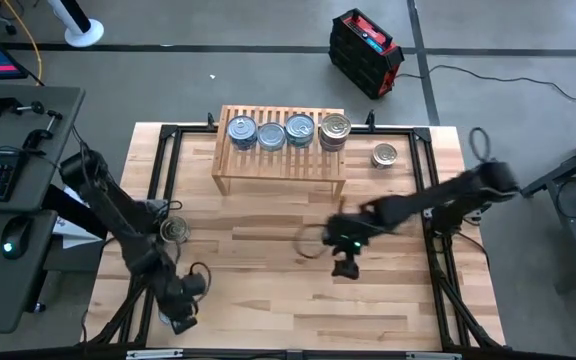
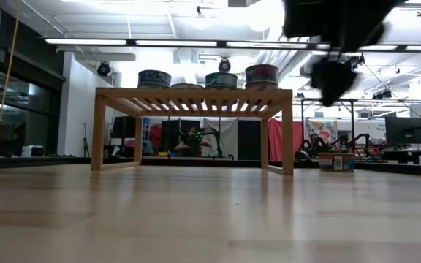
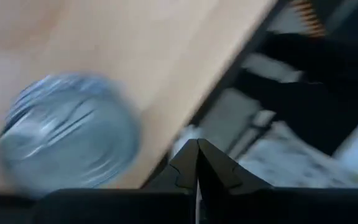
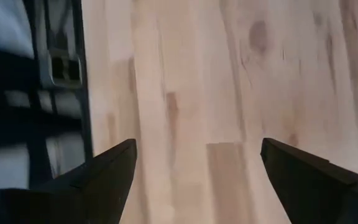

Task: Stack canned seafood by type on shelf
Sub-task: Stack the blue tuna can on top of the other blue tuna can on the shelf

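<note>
Hovering wide open and empty over mid-table, the right gripper [image 1: 345,262] should swing toward one o'clock for the loose can [image 1: 385,155] beside the shelf [image 1: 280,160], gripping across its rim.

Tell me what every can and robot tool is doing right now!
Cans on the shelf: four spots, the right one stacked taller.
Shelf: upright at the table's back.
Loose can: on the table, right of the shelf.
Other loose can: on the table, by the left arm.
Right tool: open, empty, above bare wood.
Left tool: shut, empty.
</note>
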Action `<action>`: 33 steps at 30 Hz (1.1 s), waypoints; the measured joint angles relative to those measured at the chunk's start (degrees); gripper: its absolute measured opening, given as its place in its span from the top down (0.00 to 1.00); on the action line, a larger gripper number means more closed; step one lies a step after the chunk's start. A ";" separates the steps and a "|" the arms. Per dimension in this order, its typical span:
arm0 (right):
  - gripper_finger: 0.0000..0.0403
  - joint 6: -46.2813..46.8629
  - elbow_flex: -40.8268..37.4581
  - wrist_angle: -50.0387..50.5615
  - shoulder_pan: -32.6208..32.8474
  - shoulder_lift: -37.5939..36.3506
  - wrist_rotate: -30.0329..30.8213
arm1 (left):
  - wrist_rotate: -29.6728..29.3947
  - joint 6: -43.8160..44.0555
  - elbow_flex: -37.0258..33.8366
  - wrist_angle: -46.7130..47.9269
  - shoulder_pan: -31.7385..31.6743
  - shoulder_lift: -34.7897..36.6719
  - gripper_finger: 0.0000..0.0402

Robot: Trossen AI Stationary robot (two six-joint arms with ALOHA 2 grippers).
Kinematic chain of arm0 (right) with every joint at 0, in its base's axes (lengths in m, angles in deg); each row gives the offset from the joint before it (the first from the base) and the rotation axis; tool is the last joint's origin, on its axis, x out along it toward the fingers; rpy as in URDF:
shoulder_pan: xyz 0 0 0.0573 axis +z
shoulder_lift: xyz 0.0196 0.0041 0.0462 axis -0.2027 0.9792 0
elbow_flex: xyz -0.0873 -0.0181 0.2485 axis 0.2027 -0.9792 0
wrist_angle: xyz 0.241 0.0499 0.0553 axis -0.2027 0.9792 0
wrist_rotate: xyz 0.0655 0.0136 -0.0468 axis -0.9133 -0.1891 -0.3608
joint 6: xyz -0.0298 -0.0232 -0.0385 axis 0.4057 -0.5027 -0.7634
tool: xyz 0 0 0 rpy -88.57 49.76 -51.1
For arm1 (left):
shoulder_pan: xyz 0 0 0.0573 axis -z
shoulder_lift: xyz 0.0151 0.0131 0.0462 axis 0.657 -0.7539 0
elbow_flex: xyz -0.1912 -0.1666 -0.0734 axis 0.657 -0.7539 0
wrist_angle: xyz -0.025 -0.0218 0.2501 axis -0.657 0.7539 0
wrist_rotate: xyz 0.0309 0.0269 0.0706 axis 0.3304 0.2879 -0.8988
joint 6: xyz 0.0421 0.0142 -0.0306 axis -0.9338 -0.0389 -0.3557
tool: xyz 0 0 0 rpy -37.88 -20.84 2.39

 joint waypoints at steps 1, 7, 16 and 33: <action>0.17 4.85 -3.67 -4.63 1.53 -2.74 2.47 | 0.58 0.49 1.16 3.34 0.61 -1.28 1.00; 0.17 24.49 -17.21 -27.81 8.61 -13.03 14.74 | 1.33 1.87 8.37 22.27 1.72 -9.13 1.00; 0.17 35.08 -17.88 -32.71 10.81 -14.48 17.44 | 3.31 3.60 9.25 15.96 1.81 -16.80 1.00; 0.17 28.36 -17.56 -35.32 10.81 -14.46 10.55 | -25.48 -7.95 9.32 7.81 -15.38 -18.89 1.00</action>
